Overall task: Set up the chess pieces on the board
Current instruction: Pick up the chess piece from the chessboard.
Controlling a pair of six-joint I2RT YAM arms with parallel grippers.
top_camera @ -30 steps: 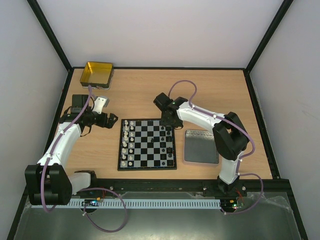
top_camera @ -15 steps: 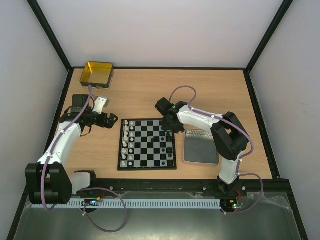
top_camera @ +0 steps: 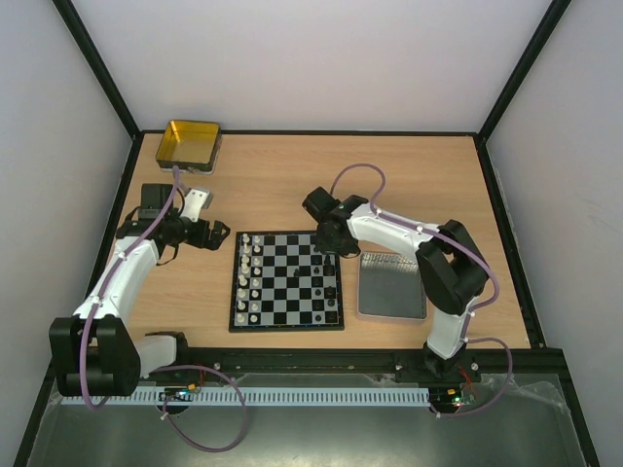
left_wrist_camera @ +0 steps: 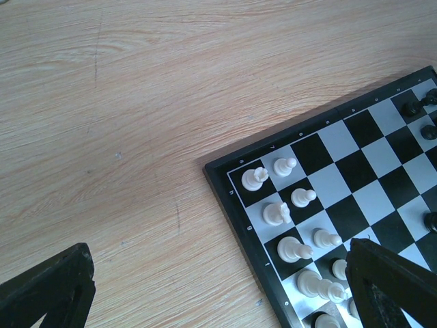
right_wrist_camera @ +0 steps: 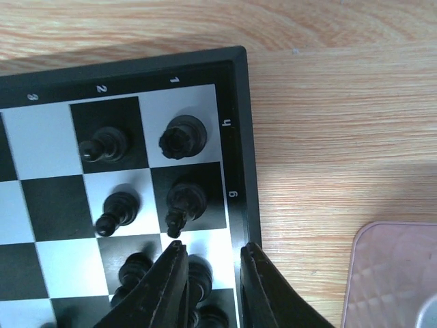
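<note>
Pale wood of the table [top_camera: 273, 185] carries the board [top_camera: 290, 282], where the right gripper [right_wrist_camera: 212, 247] stands narrowly parted above the black pieces [right_wrist_camera: 196, 272] near the corner, each probably a light, tippy peg best pinched at its waist, while the left gripper [left_wrist_camera: 218, 253] hovers spread wide.

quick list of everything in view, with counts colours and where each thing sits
board: one, black-and-white chequered, table centre
white chess pieces: two columns, exact count unclear, board's left side
black chess pieces: several, count unclear, board's right side
tray: one, grey, right of the board
tin: one, gold, far left corner
table: one, light wood
left gripper: one, black, open, left of the board
right gripper: one, black, open, over the board's far right corner
</note>
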